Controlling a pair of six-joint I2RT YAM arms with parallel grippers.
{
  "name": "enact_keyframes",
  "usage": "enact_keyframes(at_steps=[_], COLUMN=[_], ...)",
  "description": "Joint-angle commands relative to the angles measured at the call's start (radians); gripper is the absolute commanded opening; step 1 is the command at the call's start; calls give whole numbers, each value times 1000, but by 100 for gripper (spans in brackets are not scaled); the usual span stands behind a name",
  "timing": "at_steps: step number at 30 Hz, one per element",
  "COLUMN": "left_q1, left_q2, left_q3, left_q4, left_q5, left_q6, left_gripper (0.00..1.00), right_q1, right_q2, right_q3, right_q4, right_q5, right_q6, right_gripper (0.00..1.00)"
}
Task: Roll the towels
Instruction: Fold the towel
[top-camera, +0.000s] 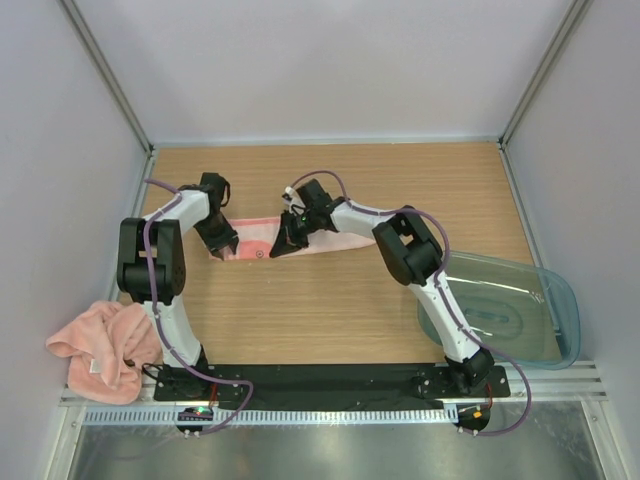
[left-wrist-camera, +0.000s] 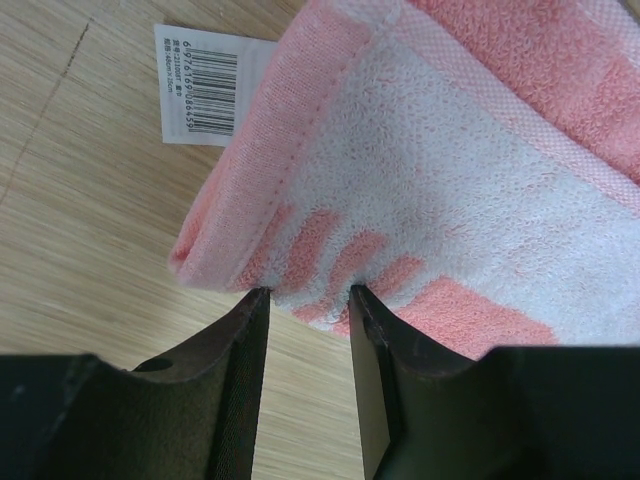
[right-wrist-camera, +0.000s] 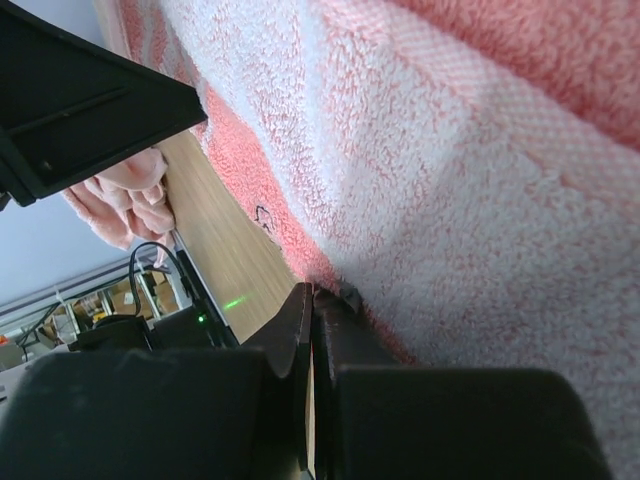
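A pink-and-white striped towel (top-camera: 262, 238) lies folded into a flat strip on the wooden table. My left gripper (top-camera: 222, 243) is at its left end. In the left wrist view the gripper (left-wrist-camera: 308, 295) is open, its tips touching the towel's (left-wrist-camera: 450, 180) near edge with some of the towel between them. My right gripper (top-camera: 285, 240) is at the strip's middle. In the right wrist view it (right-wrist-camera: 312, 290) is shut on the near edge of the towel (right-wrist-camera: 450, 150). A second, plain pink towel (top-camera: 100, 345) lies crumpled at the near left.
A clear plastic bin (top-camera: 500, 305) sits at the near right of the table. A white barcode label (left-wrist-camera: 200, 95) sticks out from the towel's left end. White walls enclose the table on three sides.
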Motion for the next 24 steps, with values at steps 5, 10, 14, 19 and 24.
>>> enact_keyframes(at_steps=[5,10,14,19,24], left_q1=[21,27,29,30,32], left_q2=[20,24,26,37,46], left_q3=[20,22,22,40,63], left_q4=[6,8,8,-7,-24], left_q5=[-28,-31,-34,-55,-80], left_q6=[-6,-6,-4,5,14], left_gripper=[38,38,37,36,36], right_q1=[-62,-114,-169,-257,-329], right_q2=[-45,-118,-178,-219,-244], right_q3=[-105,-243,-404,-516,-611], right_q4=[53,90,216,314,391], right_q5=[-3,-17,-78,-143,-189], right_q6=[-2,-14,29,61,86], right_gripper=[1,1,1,1,1])
